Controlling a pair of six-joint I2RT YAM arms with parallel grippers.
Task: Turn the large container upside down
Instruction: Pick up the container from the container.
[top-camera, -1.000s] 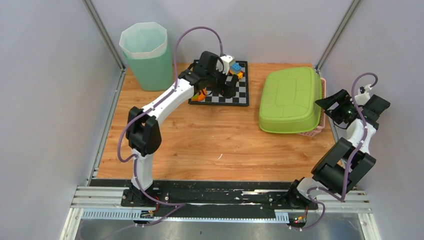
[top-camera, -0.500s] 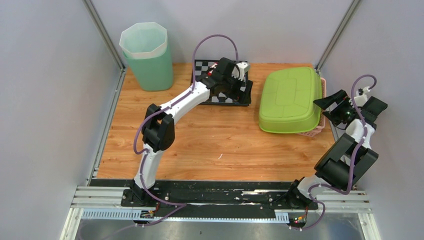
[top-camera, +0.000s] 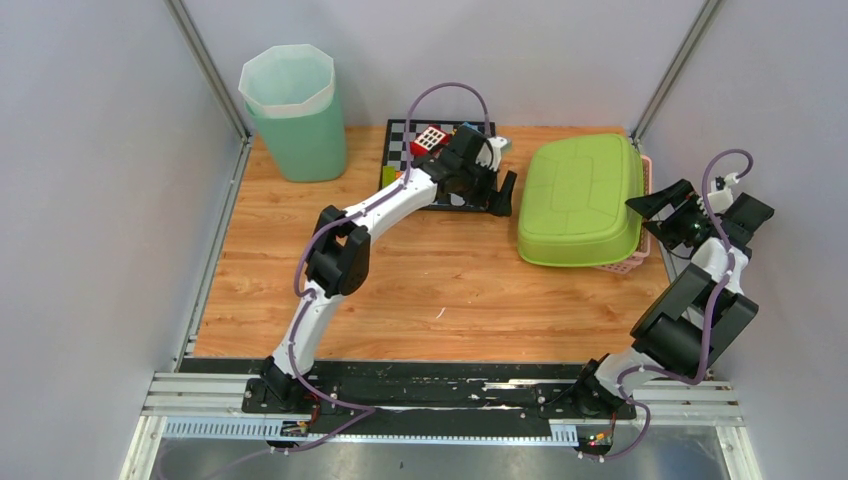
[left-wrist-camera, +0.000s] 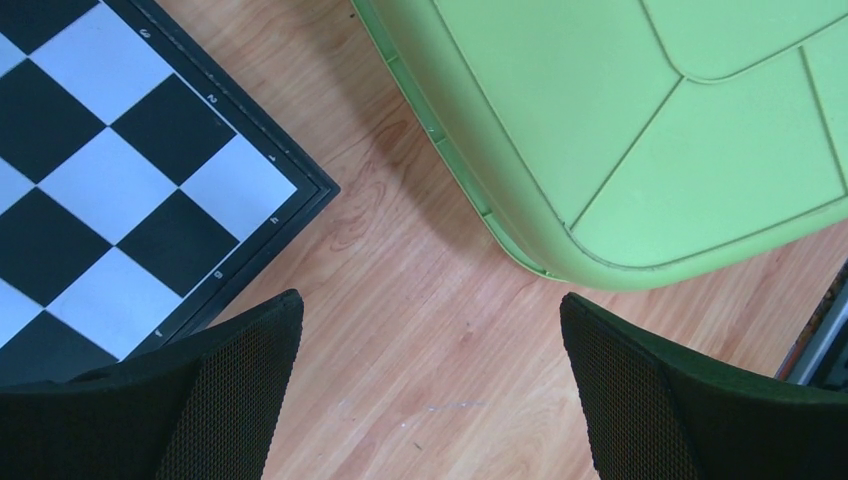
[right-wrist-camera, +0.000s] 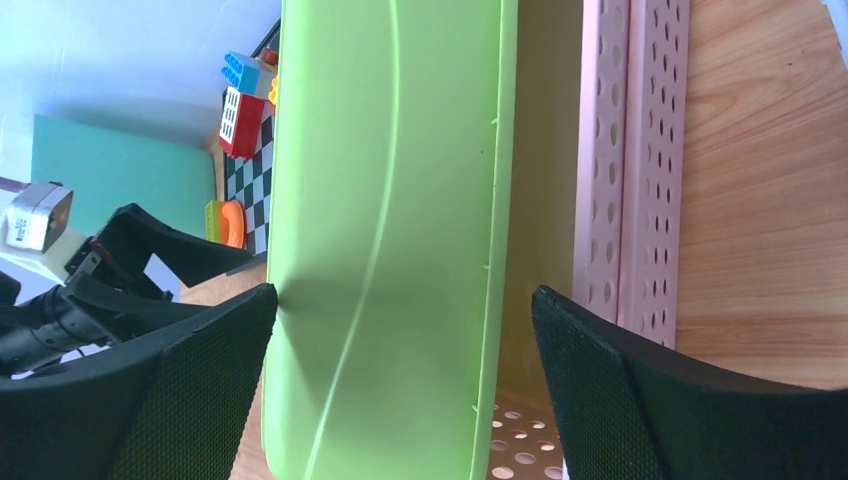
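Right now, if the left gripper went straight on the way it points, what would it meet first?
Likely the left gripper meets bare table in the gap between the chessboard and the green container; depth is unclear.

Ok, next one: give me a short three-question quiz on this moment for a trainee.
1. True or false: the left pincer is shut on the green container.
2. What peeks out from under the green container? A) a pink perforated basket B) a metal tray C) a folded towel
3. Fill in: the right pincer, at the container's side, has its jaws ___.
Key: 1 false; 2 A; 3 open.
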